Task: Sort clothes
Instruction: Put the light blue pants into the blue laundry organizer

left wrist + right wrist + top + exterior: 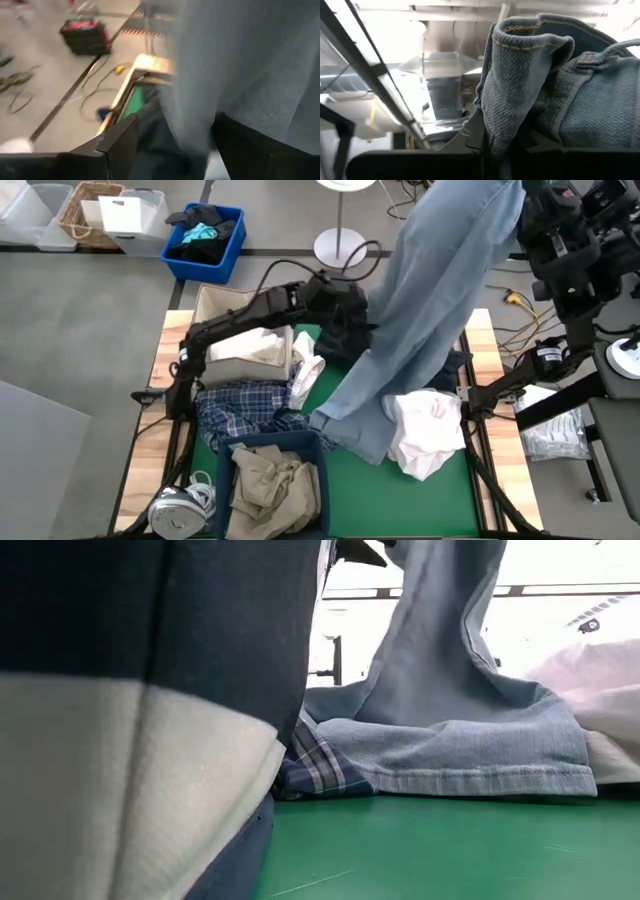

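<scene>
Denim jeans (420,320) hang from the right gripper (505,142), clamped at the waistband, hem dragging on the table (400,490). Left gripper (170,150) straddles the leg, grip unclear. Tan trousers (270,480) binned; plaid shirt (240,415), white shirt (425,435) unsorted.

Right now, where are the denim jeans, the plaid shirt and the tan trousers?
denim jeans (420,310): high view, on the hanging leg, mid-length.
plaid shirt (240,412): high view, on the crumpled middle of the fabric.
tan trousers (272,480): high view, on the folds inside the bin.
</scene>
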Robot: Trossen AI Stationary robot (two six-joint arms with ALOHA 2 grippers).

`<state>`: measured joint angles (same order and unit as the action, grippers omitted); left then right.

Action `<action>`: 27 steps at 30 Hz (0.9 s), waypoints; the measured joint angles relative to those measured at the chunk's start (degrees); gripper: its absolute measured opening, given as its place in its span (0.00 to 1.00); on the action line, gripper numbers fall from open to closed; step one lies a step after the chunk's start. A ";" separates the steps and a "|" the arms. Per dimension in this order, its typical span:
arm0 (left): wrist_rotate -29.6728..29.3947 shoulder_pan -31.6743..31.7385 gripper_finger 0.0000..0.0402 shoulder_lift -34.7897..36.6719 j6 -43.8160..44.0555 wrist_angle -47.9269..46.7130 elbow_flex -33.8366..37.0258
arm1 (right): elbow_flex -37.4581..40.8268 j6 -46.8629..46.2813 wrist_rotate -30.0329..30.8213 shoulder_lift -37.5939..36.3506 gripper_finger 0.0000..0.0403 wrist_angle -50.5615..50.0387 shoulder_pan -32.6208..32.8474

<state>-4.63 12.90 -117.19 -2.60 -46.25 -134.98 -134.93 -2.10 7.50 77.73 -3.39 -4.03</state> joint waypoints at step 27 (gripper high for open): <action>-4.28 -5.21 0.59 15.20 -5.20 -2.92 0.11 | -0.11 27.55 18.78 5.77 0.07 9.65 0.02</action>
<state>-8.92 7.70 -101.99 -7.80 -49.17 -134.87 -135.04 25.44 26.28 83.50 6.25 -4.01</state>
